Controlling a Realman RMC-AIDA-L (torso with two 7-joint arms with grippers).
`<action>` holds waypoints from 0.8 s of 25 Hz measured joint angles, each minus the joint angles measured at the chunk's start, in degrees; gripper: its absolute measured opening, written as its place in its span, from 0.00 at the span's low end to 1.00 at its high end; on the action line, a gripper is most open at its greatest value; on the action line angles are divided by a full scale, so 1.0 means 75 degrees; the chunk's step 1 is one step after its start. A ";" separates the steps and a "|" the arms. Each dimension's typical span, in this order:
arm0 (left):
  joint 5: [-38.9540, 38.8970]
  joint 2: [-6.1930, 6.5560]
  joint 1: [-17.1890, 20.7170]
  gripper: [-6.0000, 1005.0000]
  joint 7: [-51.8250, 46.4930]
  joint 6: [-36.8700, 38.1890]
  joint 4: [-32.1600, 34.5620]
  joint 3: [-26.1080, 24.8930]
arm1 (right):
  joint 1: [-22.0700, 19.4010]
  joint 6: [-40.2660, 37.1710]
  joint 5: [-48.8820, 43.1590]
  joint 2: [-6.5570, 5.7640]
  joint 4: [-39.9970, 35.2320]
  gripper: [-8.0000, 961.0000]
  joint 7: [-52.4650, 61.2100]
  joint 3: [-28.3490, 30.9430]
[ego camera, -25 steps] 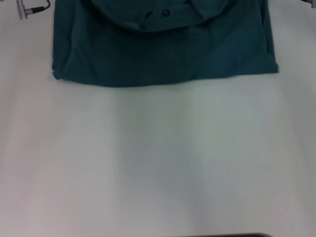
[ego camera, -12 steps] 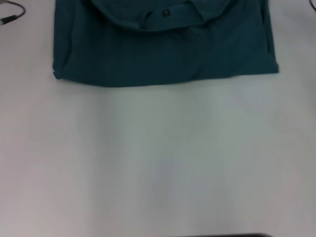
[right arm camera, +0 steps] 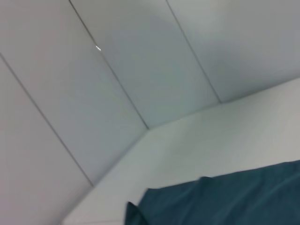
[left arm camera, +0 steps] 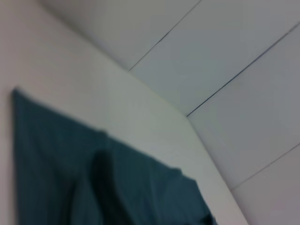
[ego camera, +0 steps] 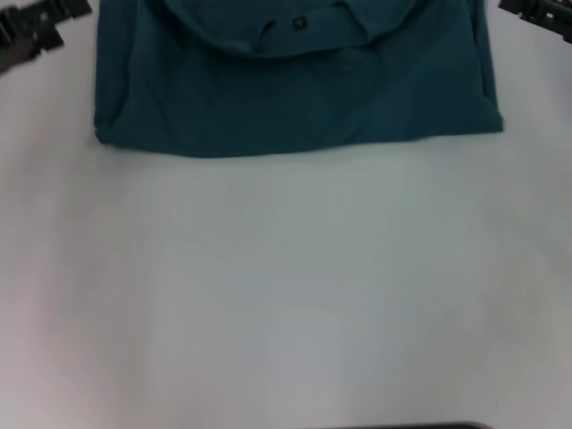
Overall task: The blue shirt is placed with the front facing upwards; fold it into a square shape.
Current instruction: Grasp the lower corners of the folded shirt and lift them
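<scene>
tabletop (ego camera: 286,295): white, shirt at the far side, near part bare
blue shirt (ego camera: 295,89): folded flat at far centre, collar up, small black tag (ego camera: 299,23) showing
left end effector (ego camera: 36,27): far left, off the shirt, grip state can't tell
right end effector (ego camera: 536,11): far right corner, off the shirt, can't tell

Open table near me, cloth blocking the far middle

I'm seeing the white table (ego camera: 286,295) lying bare across its near and middle stretch, giving free passage from left to right. The blue shirt (ego camera: 295,89) is taking up the far centre. The left gripper (ego camera: 36,31) and right gripper (ego camera: 536,13) are sitting at the far corners, just beside the cloth's edges.
</scene>
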 joint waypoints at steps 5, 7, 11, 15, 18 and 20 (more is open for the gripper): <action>0.0133 0.0027 -0.0026 0.92 -0.0024 -0.0201 0.0868 0.0088 | -0.0060 -0.0485 0.0015 -0.0099 0.0423 0.97 -0.0161 0.0295; 0.0204 -0.0009 -0.0059 0.92 -0.0024 -0.0404 0.1129 0.0101 | -0.0037 -0.0497 0.0014 -0.0111 0.0441 0.97 -0.0163 0.0275; 0.0243 -0.0101 -0.0127 0.91 -0.0018 -0.0972 0.1559 0.0101 | 0.0031 -0.0466 0.0014 -0.0106 0.0449 0.97 -0.0162 0.0258; 0.0254 -0.0134 -0.0128 0.91 -0.0012 -0.1428 0.1757 0.0099 | 0.0071 -0.0443 0.0015 -0.0109 0.0453 0.97 -0.0131 0.0264; 0.0267 -0.0137 -0.0136 0.90 0.0127 -0.1795 0.1795 0.0104 | 0.0076 -0.0426 0.0016 -0.0110 0.0471 0.97 -0.0133 0.0312; 0.0275 -0.0140 -0.0191 0.90 0.0226 -0.1995 0.1905 0.0193 | 0.0076 -0.0370 0.0019 -0.0115 0.0528 0.97 -0.0145 0.0319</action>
